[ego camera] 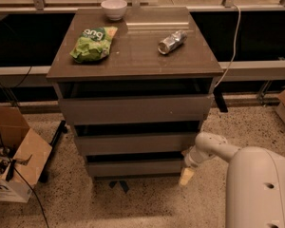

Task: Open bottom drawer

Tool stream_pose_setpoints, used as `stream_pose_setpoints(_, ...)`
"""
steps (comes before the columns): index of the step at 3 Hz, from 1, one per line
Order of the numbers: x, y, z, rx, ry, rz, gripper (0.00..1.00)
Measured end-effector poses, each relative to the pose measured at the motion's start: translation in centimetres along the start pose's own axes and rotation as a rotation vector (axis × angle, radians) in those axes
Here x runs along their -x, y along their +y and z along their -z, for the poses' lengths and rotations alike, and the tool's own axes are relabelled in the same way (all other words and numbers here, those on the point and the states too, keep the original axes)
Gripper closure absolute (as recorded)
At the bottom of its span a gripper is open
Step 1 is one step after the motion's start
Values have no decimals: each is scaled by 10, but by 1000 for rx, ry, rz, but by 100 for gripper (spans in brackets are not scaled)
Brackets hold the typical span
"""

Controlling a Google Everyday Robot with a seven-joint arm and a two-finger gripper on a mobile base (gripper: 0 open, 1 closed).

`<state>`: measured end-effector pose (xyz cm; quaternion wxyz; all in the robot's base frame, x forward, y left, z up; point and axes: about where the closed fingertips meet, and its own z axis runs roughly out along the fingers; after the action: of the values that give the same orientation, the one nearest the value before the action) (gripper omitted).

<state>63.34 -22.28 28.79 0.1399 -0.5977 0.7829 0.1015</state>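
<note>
Hand (186, 175) hung just beside bottom drawer (133, 167), at its 3 o'clock corner; wide open. Bag (92, 44), can (172, 42), bowl (114, 8) sat on table (133, 63).

— What's lying on the cabinet (137, 61)?
— A bowl (114, 8) is sitting at the far edge, left of middle. A bag (93, 44) is lying nearer, on the left, and a can (172, 42) is lying on the right.
— And lower down?
— The bottom drawer (135, 167) is sitting under the other two. The gripper (186, 175) is hanging just beside its right end, near the floor. A cardboard box (19, 158) is standing on the floor, well to the left.
</note>
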Motion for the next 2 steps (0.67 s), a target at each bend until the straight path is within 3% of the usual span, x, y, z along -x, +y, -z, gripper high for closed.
stream_pose_setpoints(2, 1, -2, -63, 6, -44, -34, 0)
